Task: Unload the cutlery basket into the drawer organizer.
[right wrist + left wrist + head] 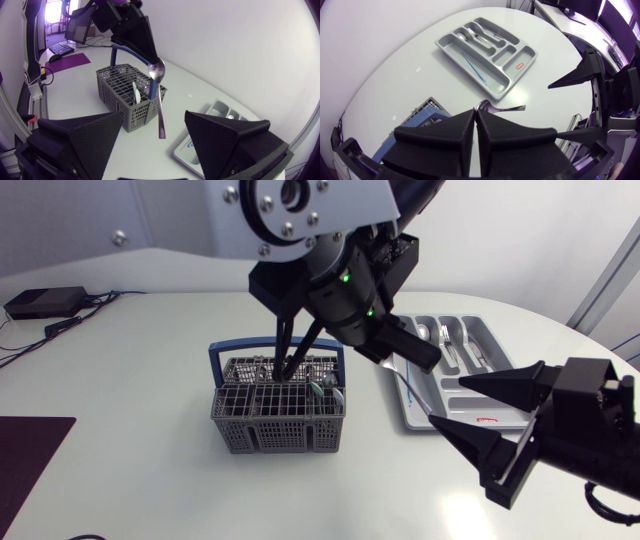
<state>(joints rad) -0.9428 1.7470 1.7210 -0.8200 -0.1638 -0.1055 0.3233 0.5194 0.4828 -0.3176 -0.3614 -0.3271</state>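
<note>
White rounded tabletop point(150, 380) here, pretty tidy setup. The action's on a spoon point(160, 100): it hangs in the air bowl-up, handle slanting out toward the right tool, fully out of the basket, and from the right wrist view it sits between the basket and the tray. The left tool point(476, 114) has its two fingers squeezed together on the spoon's bowl, so it's got a proper grip on it. Just beside that is the grey cutlery basket point(280, 415) with the blue handle, standing upright around the middle of the tabletop, with a few pieces poking up inside, one white-ish, though I can't make out what they are. Off to its right is the grey drawer organizer point(499, 86), lying flat, with some silver cutlery point(472, 35) in the far compartments and a thin blue thing point(476, 67) in the long one. The right tool point(447, 402) hovers near the organizer's front end, fingers spread wide, holding nothing. Way off at the left there's a small black box point(45, 302) with cables and a dark purple mat point(30, 450).
</note>
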